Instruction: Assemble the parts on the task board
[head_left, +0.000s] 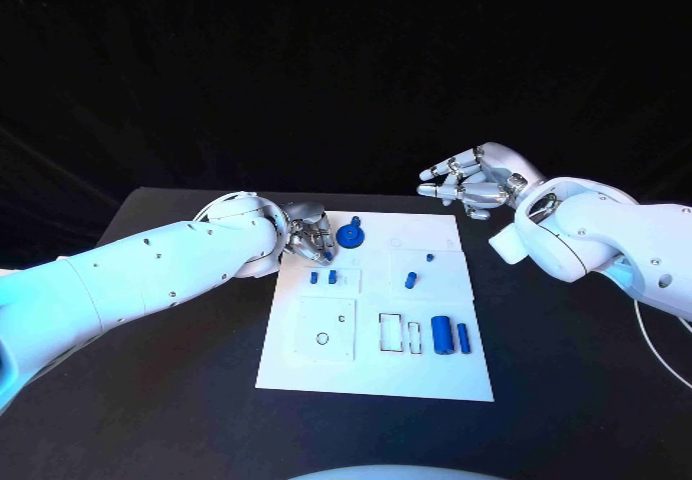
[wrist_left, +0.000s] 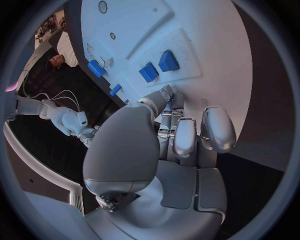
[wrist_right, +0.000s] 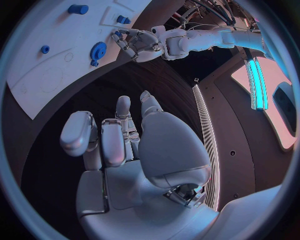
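Left hand (head_left: 300, 238) at the task board (head_left: 378, 372) edge, fingers curled, contents hidden; right hand (head_left: 476, 176) empty, fingers apart.

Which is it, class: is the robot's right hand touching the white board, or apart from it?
Apart. The head view shows the right hand raised beyond the white board's far corner, with dark background between them; the right wrist view shows bare table between its fingers and the board.

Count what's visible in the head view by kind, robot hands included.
White board: 1
Blue gear: 1
Small blue blocks: 3
Blue pegs: 2
Blue cylinders: 2
Robot hands: 2 (left robot hand, right robot hand)
Total: 11
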